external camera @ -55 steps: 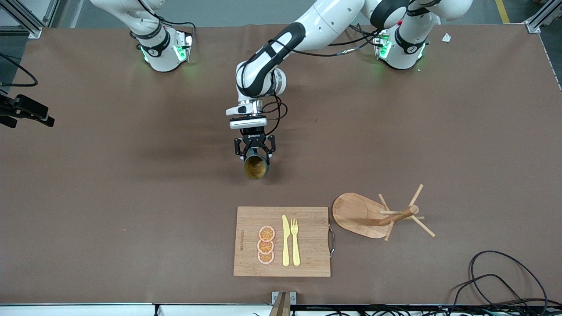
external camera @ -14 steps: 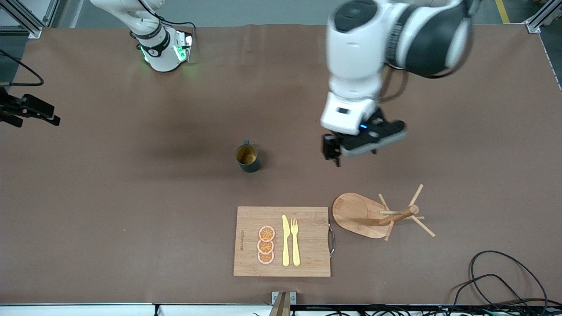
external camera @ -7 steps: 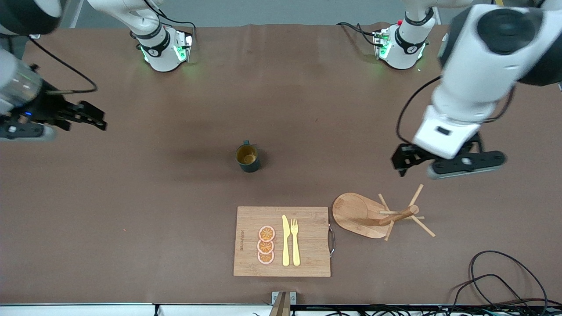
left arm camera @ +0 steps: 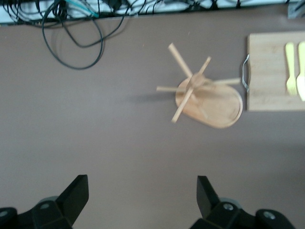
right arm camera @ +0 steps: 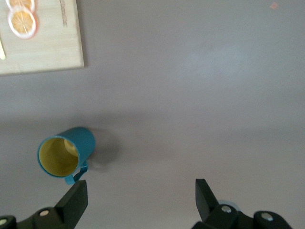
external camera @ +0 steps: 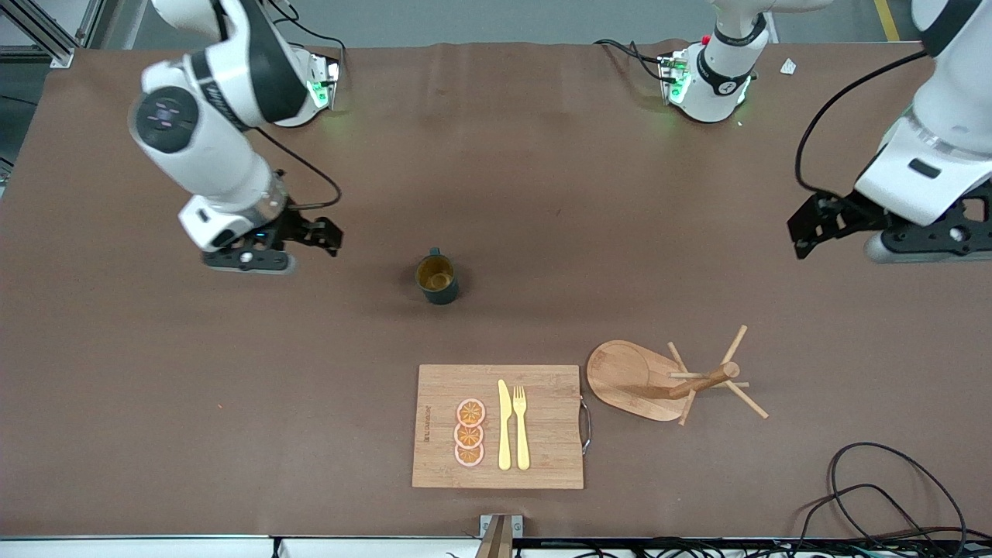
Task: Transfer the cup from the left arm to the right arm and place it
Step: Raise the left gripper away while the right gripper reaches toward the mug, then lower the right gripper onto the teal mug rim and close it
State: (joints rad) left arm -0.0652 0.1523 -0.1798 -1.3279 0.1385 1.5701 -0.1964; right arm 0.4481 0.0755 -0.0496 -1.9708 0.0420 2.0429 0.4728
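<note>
The right gripper (external camera: 329, 235) hangs over bare table toward the right arm's end, its two dark fingers (right arm camera: 76, 200) spread wide with nothing between them and touching nothing; in the right wrist view the open gap between them frames only brown tabletop. The left gripper (external camera: 802, 227) is likewise released, its fingers (left arm camera: 76, 193) far apart and empty, held up over the table at the left arm's end, well apart from everything on the surface. Between the two grippers, near the middle of the table, the cup (external camera: 438, 279) stands upright on its base on the table (external camera: 542, 194), free of both hands. Its long axis is vertical and its mouth faces up, so the orange-brown inside shows from the front camera. Its small handle points away from the front camera, toward the robots' bases. In the right wrist view the cup (right arm camera: 66, 153) appears teal with a yellowish inside and lies off to the side of the open fingers, not between them. Nearer to the front camera than the cup lies a wooden cutting board (external camera: 542, 426) carrying three orange slices (external camera: 470, 432), a yellow knife (external camera: 504, 426) and a yellow fork (external camera: 521, 428). Just beside the board, toward the left arm's end, stands a wooden mug tree (external camera: 701, 381) on an oval base, its pegs bare. A loop of black cable (external camera: 891, 480) lies at the table's corner nearest the front camera on that same end.
</note>
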